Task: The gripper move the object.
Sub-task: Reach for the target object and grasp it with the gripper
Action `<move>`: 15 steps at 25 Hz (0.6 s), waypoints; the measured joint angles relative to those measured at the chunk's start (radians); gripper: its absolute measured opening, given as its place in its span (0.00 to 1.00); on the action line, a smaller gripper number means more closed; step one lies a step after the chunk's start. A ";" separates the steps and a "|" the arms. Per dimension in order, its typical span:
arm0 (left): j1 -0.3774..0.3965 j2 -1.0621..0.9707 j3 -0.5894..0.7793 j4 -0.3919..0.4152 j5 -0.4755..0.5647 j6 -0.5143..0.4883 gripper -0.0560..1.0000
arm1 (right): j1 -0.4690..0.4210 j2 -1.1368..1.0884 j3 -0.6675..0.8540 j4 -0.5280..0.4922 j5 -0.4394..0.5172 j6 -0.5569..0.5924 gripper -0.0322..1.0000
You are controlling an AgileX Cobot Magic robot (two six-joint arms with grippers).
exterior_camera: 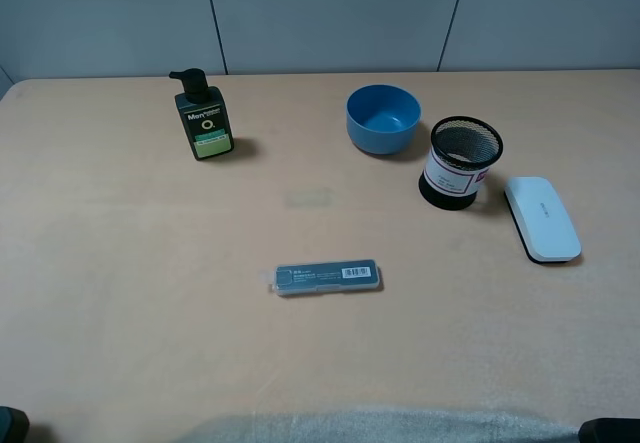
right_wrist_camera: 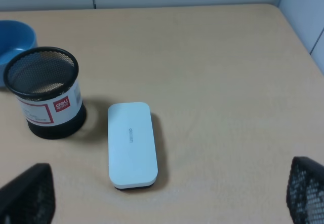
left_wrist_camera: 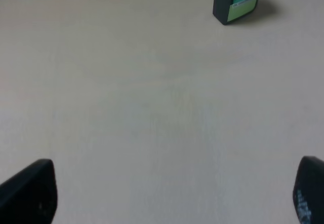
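Note:
The white rounded case (exterior_camera: 541, 218) lies flat on the tan table at the right, just right of a black mesh pen cup (exterior_camera: 462, 161). In the right wrist view the case (right_wrist_camera: 131, 144) lies ahead of my right gripper (right_wrist_camera: 167, 193), which is open and empty, with its fingers (right_wrist_camera: 28, 196) wide apart and well short of the case. My left gripper (left_wrist_camera: 169, 193) is open and empty over bare table. In the high view only dark bits of the arms show, at the bottom left corner (exterior_camera: 10, 425) and the bottom right corner (exterior_camera: 610, 431).
A slim dark grey barcode-labelled case (exterior_camera: 328, 277) lies mid-table. A blue bowl (exterior_camera: 383, 118) stands behind the mesh cup (right_wrist_camera: 45, 92). A dark pump bottle (exterior_camera: 204, 118) stands at the back left and shows in the left wrist view (left_wrist_camera: 237, 1). The table's right edge (right_wrist_camera: 298, 37) runs well away from the white case.

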 joint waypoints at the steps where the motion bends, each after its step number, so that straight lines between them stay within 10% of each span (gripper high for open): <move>1: 0.000 0.000 0.000 0.000 0.000 0.000 0.94 | 0.000 0.000 0.000 0.000 0.000 0.000 0.70; 15: 0.000 0.000 0.000 0.000 0.000 0.000 0.94 | 0.000 0.000 0.000 0.000 0.000 0.000 0.70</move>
